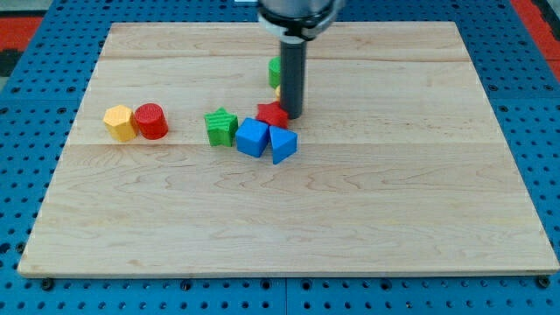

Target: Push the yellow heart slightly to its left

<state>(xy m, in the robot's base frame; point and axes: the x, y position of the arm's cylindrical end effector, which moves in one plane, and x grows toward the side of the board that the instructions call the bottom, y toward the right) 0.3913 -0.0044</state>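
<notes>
Wooden board [289,219] on blue pegboard [26,289]. Yellow hexagon [119,122] touches red cylinder [151,121]. Green star [220,127], blue cube [252,137], blue triangle [282,143], red star [270,113] clustered.

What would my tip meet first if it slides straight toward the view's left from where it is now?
Probably the red block, which lies right beside my tip on that side and seems to touch it. The yellow heart is mostly hidden behind the rod, so depth is unclear.

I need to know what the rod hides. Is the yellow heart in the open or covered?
Mostly covered: only a yellow sliver shows at the rod's left edge, below the green block. My tip sits beside the red block.
</notes>
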